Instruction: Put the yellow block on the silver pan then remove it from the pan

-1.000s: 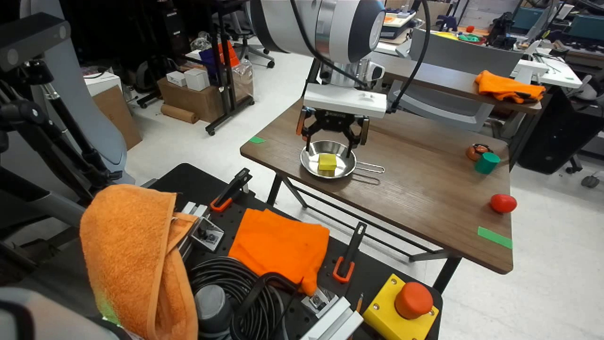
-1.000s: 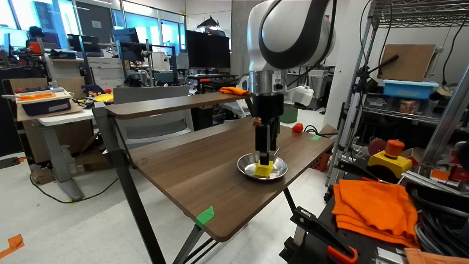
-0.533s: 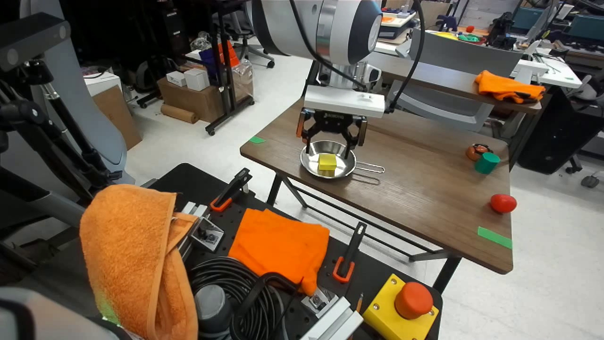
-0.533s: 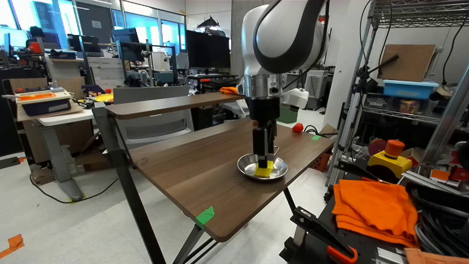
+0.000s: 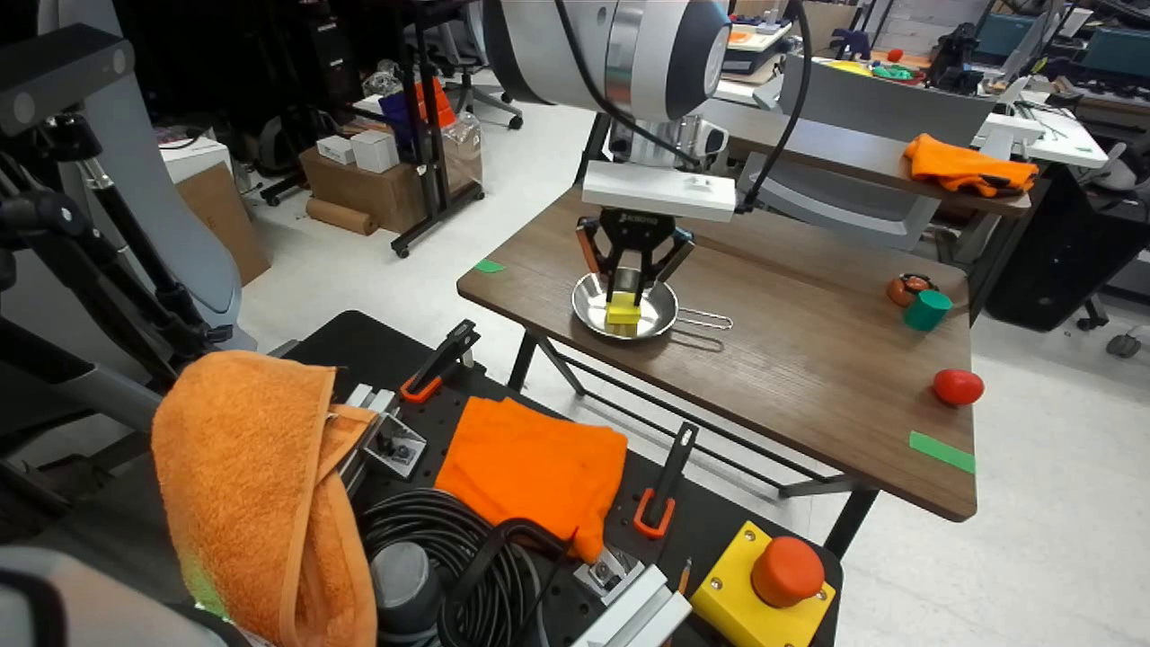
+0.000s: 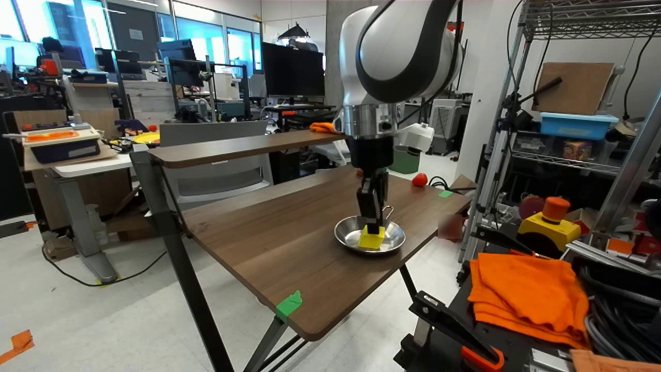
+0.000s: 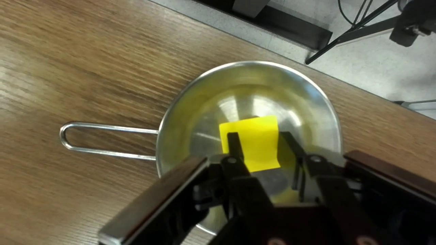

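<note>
Block: lies in the pan, on its floor. Has the gripper right over it, pointing down, with fingers spaced narrowly; in the wrist view, is partly hidden by one finger and bordered by the other. Impossible to say whether grasped or only bracketed. Sits, pan and all, near an edge of the table, with the wire handle pointing left in the wrist view. Shares the table with a green cylinder and a red ball, both well apart from the pan.
</note>
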You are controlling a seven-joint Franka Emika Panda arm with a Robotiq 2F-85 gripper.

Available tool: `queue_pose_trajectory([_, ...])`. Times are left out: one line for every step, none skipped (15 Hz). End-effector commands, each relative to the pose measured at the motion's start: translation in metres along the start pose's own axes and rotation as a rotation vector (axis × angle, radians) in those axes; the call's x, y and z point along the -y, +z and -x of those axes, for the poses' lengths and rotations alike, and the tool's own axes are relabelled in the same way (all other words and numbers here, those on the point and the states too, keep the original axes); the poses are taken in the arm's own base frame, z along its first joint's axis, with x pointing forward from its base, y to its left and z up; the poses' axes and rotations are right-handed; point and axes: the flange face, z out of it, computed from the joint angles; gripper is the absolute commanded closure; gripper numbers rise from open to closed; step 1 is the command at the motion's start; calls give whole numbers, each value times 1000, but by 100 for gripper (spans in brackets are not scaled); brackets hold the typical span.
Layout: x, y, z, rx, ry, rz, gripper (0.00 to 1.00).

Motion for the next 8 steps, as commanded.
queue_pose_trajectory([-4,0,-4,17,-8,8,97])
queue_pose_trajectory([-4,-1,-4,17,-9,8,100])
queue_pose_trajectory([-4,-1,-4,16,-10,11,62])
queue_pose_trajectory([-4,-1,-5,16,-9,12,66])
queue_pose_trajectory([-4,-2,-4,16,-12,13,65])
queue_pose_trajectory([-4,-2,-5,17,-15,16,60])
queue_pose_trajectory([-4,-3,-5,17,-15,17,54])
queue_pose_trajectory([-4,-3,-5,17,-14,17,46])
